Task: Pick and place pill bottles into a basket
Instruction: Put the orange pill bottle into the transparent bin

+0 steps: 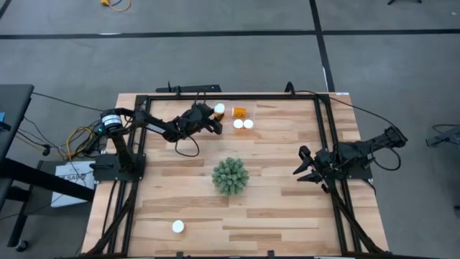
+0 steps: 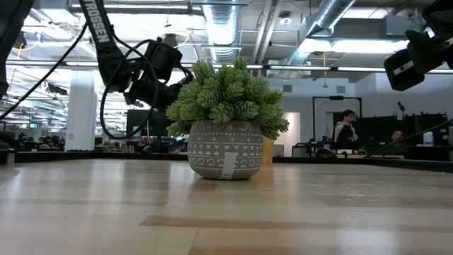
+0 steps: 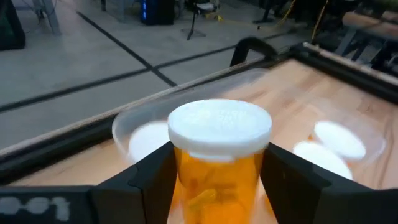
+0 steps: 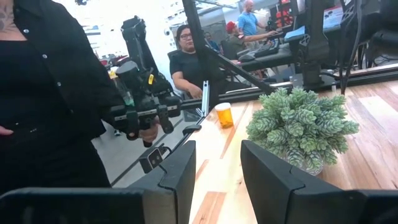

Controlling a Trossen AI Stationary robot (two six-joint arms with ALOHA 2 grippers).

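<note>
Bottle (image 3: pixel 219 162) is riding upright between the left gripper (image 1: pixel 214 119)'s fingers (image 3: pixel 149 180), which are clamped on its orange body just under the white cap. In the high view this gripper is hanging at about 11 o'clock from the plant (image 1: pixel 230 175), near the table's far edge, beside the basket (image 3: pixel 124 127).

Basket is holding an orange bottle on its side (image 1: pixel 239 111) and two white caps (image 1: pixel 243 124) (nearly see-through walls, hard to trace from above). One lone bottle (image 1: pixel 178 226) is standing at about 7 o'clock from the plant.

Right gripper (image 1: pixel 307 169) is waiting at 3 o'clock, fingers spread, holding nothing.

Risk, as I judge it: releasing over the rim could tip the bottle outside, or onto those already lying inside.

Left wrist view is showing the grip; the low view is hiding the basket behind the plant.
</note>
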